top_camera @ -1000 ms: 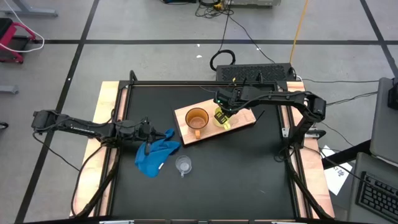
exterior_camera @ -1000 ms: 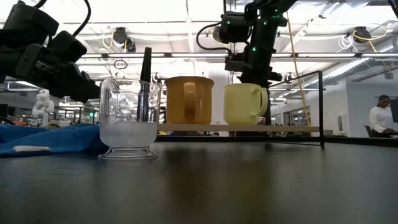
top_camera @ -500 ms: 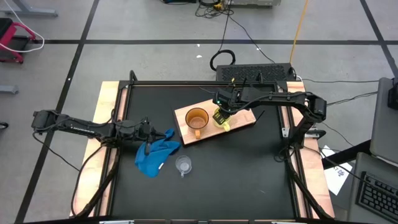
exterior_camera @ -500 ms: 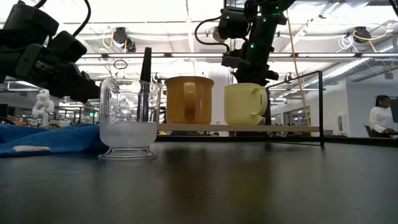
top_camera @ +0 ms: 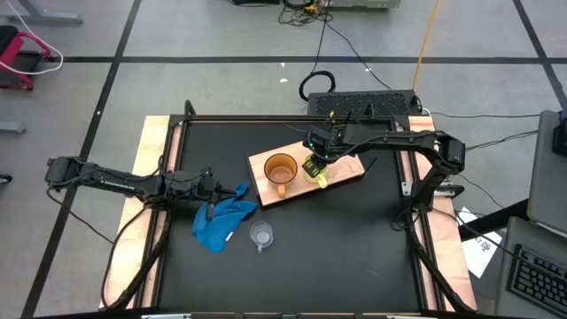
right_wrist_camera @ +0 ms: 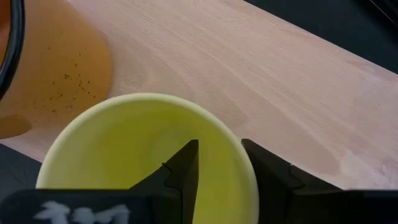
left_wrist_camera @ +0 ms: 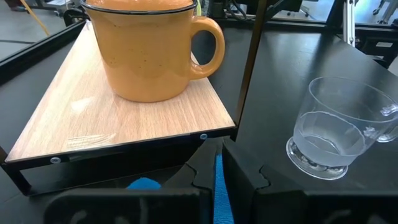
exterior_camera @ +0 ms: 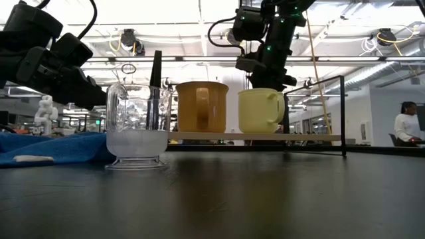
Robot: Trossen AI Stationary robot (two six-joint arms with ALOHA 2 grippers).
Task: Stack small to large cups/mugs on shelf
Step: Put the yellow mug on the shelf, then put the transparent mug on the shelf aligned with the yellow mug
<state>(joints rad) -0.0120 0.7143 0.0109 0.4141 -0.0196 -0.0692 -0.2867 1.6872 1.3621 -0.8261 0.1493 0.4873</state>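
The orange-brown mug [top_camera: 281, 168] stands on its base on the light-wood board [top_camera: 347, 167], handle toward the near edge. My right gripper [top_camera: 312, 165] is open around the rim of the yellow mug [exterior_camera: 259, 111] beside it, over the board. The clear plastic cup [top_camera: 260, 234] stands on the black tabletop, nearer than the board. My left gripper [top_camera: 215, 189] is shut at the far left corner of the blue cloth [top_camera: 223, 220], pointing toward the board; the low view shows it raised above the cloth. My right gripper straddles the yellow mug's rim [right_wrist_camera: 241, 148], one finger [right_wrist_camera: 186, 165] inside and one outside. The fingers come from above, pointing down. The mug is upright, its base resting on the board.
Black frame posts [exterior_camera: 342, 116] stand by the board's edges. Wooden rails [top_camera: 152, 142] run along the table's left and right sides. A person [exterior_camera: 405, 126] is far off in the room at the right of the low view.
My right gripper has shifted a little toward the orange mug; the yellow mug stays upright.
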